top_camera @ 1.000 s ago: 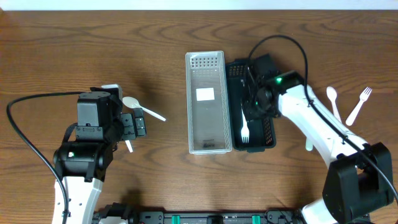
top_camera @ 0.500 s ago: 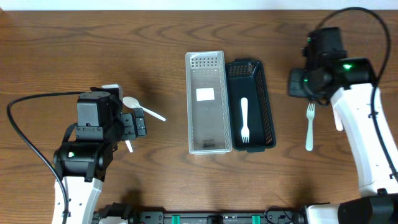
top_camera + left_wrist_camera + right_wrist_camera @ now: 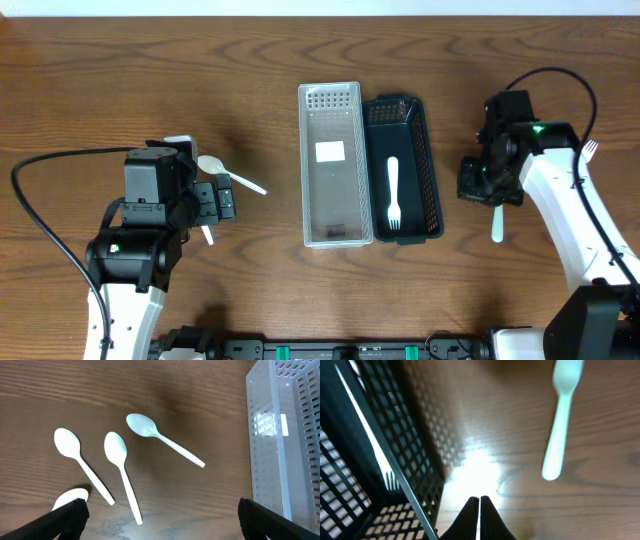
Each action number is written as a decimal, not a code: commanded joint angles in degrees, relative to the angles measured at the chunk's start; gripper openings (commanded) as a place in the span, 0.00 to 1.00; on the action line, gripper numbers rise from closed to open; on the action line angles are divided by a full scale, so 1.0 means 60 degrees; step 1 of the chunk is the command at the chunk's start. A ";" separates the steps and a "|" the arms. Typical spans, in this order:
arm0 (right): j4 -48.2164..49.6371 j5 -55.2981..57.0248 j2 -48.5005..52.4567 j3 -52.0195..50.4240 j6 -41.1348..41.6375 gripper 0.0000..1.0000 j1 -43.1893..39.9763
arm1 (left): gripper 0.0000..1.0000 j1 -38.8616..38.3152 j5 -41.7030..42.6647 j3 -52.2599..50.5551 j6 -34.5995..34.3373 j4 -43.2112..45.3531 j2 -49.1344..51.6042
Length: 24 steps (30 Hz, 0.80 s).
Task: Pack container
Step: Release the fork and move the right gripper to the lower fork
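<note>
A black mesh basket (image 3: 404, 118) stands right of a clear container (image 3: 329, 110), with one white fork (image 3: 393, 195) lying in it. My right gripper (image 3: 472, 186) is shut and empty, low over the table just right of the basket. In the right wrist view its fingers (image 3: 479, 510) are pressed together beside the basket wall (image 3: 410, 445), and a blurred white fork (image 3: 559, 425) lies on the wood ahead. My left gripper (image 3: 160, 522) is wide open over several white spoons (image 3: 120, 457).
Another fork (image 3: 590, 148) lies at the far right, partly hidden by my right arm. The handle end of a fork (image 3: 497, 228) shows below my right wrist. The clear container (image 3: 285, 435) edges the left wrist view.
My right arm left the fork in the black basket, swung out to the far right, then came back down and left to beside the basket. The left arm has not moved.
</note>
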 commanded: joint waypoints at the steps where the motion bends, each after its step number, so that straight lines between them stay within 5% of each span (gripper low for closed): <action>1: 0.0182 -0.1107 0.0084 -0.0240 -0.0703 0.06 0.0113 | 0.98 0.0029 -0.0007 0.0175 0.0062 -0.0025 0.0033; 11: 0.0321 -0.2430 0.0084 -0.0335 -0.1330 0.10 0.0153 | 0.98 0.0029 -0.0007 0.0175 0.0062 -0.0025 0.0033; 24: 0.0805 -0.0539 0.0222 -0.0382 -0.0710 0.12 0.0153 | 0.98 0.0029 -0.0007 0.0175 0.0062 -0.0029 0.0033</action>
